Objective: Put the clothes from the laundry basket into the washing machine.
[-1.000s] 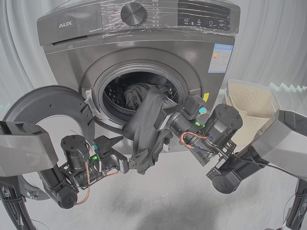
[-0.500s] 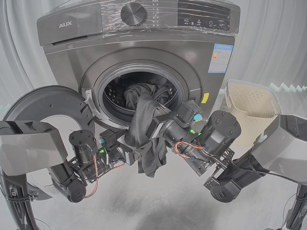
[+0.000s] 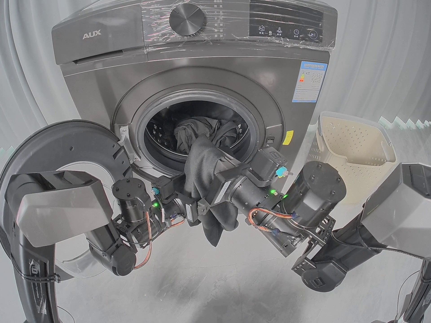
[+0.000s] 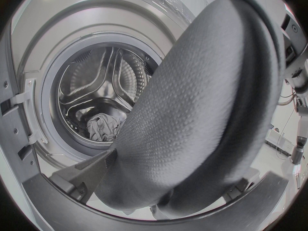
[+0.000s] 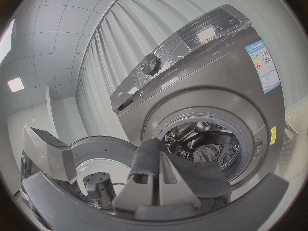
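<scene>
One dark garment (image 3: 202, 167) hangs in front of the door opening of the washing machine (image 3: 193, 75). Its long axis runs from in front of the drum (image 3: 157, 133), which holds crumpled dark clothes (image 3: 193, 131), down toward the floor. My right gripper (image 5: 158, 174) is clamped on it; my left gripper (image 3: 197, 208), against its lower half, is open. The laundry basket (image 3: 354, 144) stands beside the machine's right side.

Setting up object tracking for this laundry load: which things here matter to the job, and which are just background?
Job: dark garment, washing machine, open door, laundry basket, left gripper, right gripper.
Background: curtain, floor, energy label.
</scene>
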You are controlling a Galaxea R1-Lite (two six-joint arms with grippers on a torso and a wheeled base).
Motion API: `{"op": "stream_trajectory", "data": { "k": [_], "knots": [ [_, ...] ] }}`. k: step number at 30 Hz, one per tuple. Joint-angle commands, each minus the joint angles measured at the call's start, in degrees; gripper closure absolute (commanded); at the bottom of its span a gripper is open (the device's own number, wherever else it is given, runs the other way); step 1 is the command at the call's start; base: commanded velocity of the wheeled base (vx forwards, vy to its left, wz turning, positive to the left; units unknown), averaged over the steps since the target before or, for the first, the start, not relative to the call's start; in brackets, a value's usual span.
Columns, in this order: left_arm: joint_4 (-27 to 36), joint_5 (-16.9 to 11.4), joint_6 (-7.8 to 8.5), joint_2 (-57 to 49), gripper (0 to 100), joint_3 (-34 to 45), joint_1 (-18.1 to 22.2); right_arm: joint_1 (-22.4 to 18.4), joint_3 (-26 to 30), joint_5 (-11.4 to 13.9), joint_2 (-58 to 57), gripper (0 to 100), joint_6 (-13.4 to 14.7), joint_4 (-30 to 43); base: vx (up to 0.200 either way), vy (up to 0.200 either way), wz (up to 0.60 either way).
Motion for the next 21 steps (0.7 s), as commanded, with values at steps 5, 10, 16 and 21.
{"op": "stream_trajectory", "data": {
  "k": [5, 10, 16, 21],
  "knots": [
    [-0.08, 1.37, -0.04, 2.68, 100, -2.53, 0.01, 0.15, 0.9, -0.04, -0.56, 100, 0.23, -0.21, 0.0, 0.0, 0.0],
    [-0.08, 1.29, -0.21, 1.8, 100, -3.23, 1.15, -0.82, 5.47, 0.66, -1.96, 100, 0.93, -0.21, 0.0, 0.0, 0.0],
    [-0.08, 1.37, -1.88, -2.42, 100, -2.09, 1.51, -2.31, 12.06, 0.57, -1.44, 100, 1.11, -0.3, 0.0, 0.0, 0.0],
    [-0.08, 1.2, -2.15, -6.11, 100, 1.25, 0.89, -2.49, 12.85, 0.05, -0.73, 100, 1.28, -0.3, 0.0, 0.0, 0.0]
  ]
}}
